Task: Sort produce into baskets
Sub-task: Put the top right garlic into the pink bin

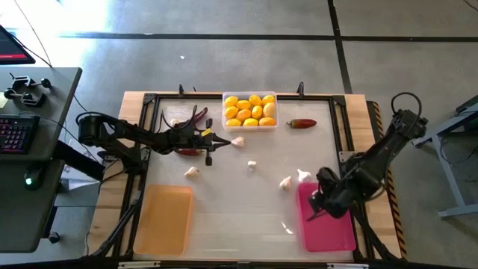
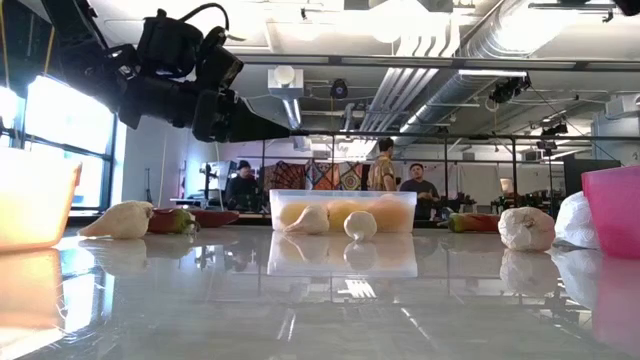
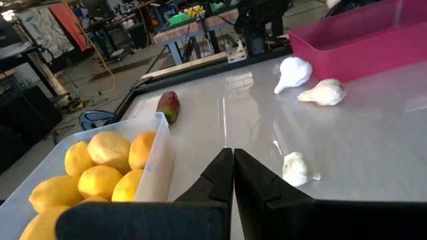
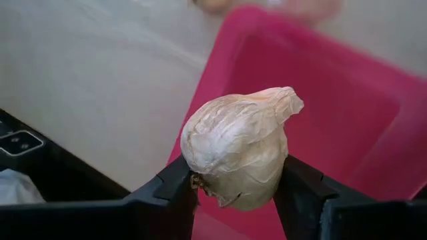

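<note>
My right gripper (image 1: 317,205) hangs over the pink basket (image 1: 336,232) at the near right, shut on a whitish garlic bulb (image 4: 233,147). My left gripper (image 1: 220,141) is shut and holds nothing. It hovers above the table beside the clear basket (image 1: 250,110) of yellow lemons (image 3: 100,167), close to a garlic bulb (image 1: 237,140). More garlic bulbs (image 1: 192,172) (image 1: 252,166) (image 1: 285,181) (image 1: 303,175) lie on the table. Dark red chili peppers (image 1: 187,119) lie at the far left, and another one (image 1: 302,123) lies right of the clear basket. The orange basket (image 1: 164,217) sits at the near left. My right gripper pinches the garlic bulb by its two opposite sides (image 4: 200,167) between the two fingers (image 4: 167,190). The fingers point steeply down from above. The bulb is lifted clear above the pink basket's floor (image 4: 333,100), its pointed tip turned sideways.
A desk with a keyboard (image 1: 15,134) stands left of the table. A black frame (image 1: 343,112) runs around the tabletop. People (image 2: 385,165) stand in the room beyond the far edge. Bare tabletop (image 1: 239,217) lies between the orange and pink baskets.
</note>
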Robot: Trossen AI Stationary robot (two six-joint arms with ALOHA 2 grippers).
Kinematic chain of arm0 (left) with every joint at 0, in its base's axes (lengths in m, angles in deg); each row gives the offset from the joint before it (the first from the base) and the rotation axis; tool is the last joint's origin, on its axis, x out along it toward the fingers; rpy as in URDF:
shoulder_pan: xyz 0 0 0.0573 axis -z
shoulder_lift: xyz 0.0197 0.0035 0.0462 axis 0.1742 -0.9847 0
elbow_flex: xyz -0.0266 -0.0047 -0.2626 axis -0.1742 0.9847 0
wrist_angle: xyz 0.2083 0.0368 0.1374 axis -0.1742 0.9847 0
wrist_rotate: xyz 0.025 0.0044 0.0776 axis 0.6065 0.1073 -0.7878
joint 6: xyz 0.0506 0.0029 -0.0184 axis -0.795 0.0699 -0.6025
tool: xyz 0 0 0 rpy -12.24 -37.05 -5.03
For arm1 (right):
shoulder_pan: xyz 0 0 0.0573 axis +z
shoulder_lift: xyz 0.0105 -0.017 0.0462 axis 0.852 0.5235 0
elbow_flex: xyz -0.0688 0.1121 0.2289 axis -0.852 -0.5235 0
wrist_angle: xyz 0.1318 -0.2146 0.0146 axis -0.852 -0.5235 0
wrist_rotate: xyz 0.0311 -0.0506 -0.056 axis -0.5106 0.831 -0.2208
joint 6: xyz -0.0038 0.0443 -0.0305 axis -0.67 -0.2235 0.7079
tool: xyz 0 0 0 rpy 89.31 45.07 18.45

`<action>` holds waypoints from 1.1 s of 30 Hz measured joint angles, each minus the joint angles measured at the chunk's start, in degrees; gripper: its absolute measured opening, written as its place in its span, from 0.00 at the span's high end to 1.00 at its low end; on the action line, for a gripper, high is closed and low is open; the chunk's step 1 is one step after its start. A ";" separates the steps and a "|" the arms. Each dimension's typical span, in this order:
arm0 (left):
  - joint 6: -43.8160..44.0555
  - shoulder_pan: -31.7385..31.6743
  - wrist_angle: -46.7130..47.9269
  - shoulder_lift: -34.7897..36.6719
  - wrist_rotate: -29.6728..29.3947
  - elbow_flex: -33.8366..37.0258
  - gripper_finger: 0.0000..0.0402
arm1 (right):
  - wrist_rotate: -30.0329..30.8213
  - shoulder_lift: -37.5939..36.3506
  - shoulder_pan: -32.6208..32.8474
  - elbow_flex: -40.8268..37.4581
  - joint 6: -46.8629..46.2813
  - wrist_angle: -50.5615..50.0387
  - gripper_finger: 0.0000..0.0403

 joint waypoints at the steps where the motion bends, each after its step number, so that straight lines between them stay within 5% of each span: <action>1: 0.00 -0.02 -0.02 0.00 0.00 0.00 1.00 | 0.01 0.39 0.93 0.00 -1.49 0.26 0.62; 14: 0.00 0.00 -0.20 0.00 0.00 0.00 1.00 | 0.02 2.47 6.07 0.00 -7.78 0.57 0.62; 25: 1.49 -0.01 -0.17 0.00 0.00 0.00 1.00 | 3.00 11.35 3.56 0.00 9.66 -1.06 0.62; 33: 1.78 -0.01 -0.15 0.00 0.00 0.00 1.00 | -0.68 21.84 2.47 0.00 16.31 -0.70 0.62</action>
